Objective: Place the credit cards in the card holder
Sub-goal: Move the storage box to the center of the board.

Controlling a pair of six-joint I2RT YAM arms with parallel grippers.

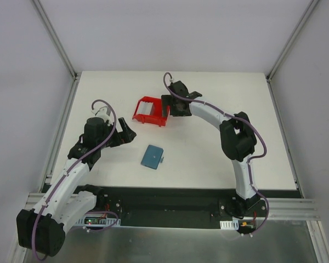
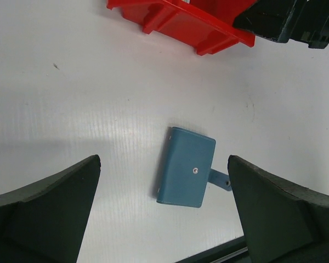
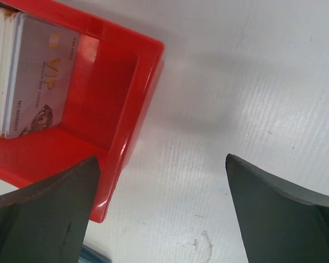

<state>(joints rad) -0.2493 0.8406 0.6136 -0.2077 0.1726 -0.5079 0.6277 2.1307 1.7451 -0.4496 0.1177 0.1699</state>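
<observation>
Left claw (image 2: 162, 164), right claw (image 3: 162, 161) wide — rounded teal wallet (image 2: 186, 174) shut, flat; glossy cards (image 3: 33, 76) in red plastic bin (image 3: 120, 82), stack cropped.

Card holder (image 2: 186, 173): teal, folded closed, snap facing up, is lying flat, apart from both spread fingers of the left gripper (image 2: 163, 159). Credit cards (image 3: 27, 82): a pale stack is standing on edge in the red bin (image 3: 126, 82), up and left of the right gripper (image 3: 162, 159).

Bright even overhead light; soft shadows; mild glare on table (image 2: 115, 126); foreground blurred.
</observation>
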